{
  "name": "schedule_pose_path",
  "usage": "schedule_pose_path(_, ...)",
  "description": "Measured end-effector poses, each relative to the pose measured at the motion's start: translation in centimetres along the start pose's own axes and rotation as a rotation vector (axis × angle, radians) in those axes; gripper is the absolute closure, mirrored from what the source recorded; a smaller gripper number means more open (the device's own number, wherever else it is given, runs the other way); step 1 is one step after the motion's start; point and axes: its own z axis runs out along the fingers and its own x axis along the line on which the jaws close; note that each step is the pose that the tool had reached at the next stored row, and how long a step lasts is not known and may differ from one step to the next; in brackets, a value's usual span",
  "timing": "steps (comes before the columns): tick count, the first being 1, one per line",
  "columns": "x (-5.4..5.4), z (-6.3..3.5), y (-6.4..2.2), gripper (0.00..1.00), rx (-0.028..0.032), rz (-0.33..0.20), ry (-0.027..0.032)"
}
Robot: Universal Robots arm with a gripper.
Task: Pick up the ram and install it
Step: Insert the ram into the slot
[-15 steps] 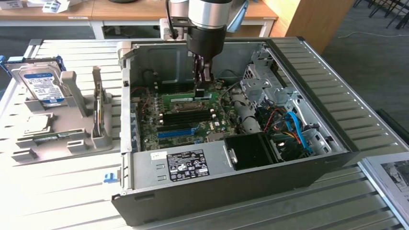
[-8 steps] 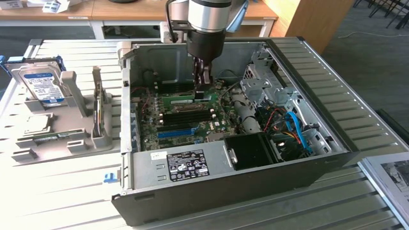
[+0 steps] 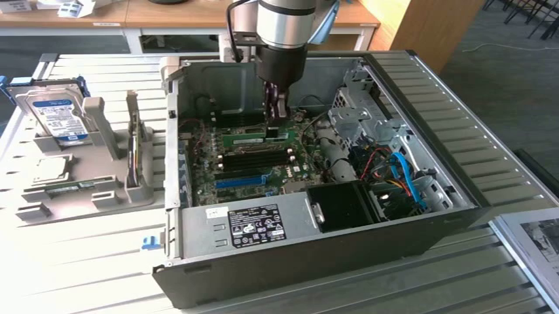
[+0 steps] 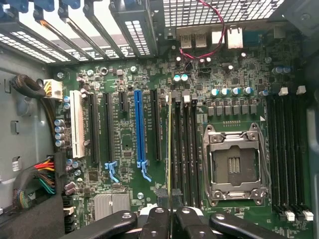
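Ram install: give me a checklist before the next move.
1. Grip on ram: ok, gripper has its jaws shut on it.
2. ram over motherboard, inside the open computer case: ok.
3. ram parallel to memory slots: ok in the wrist view.
4. ram seated in a slot: cannot tell.
5. red-black wire clear of the memory slots: ok.

So the gripper is down inside the open PC case, fingers clamped on the ram, right above the motherboard slots.
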Motion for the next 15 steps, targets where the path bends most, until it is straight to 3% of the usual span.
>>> schedule_pose_path(15,-0.08,0.99,-0.02,0.88,0.0000,0.000,0.0000)
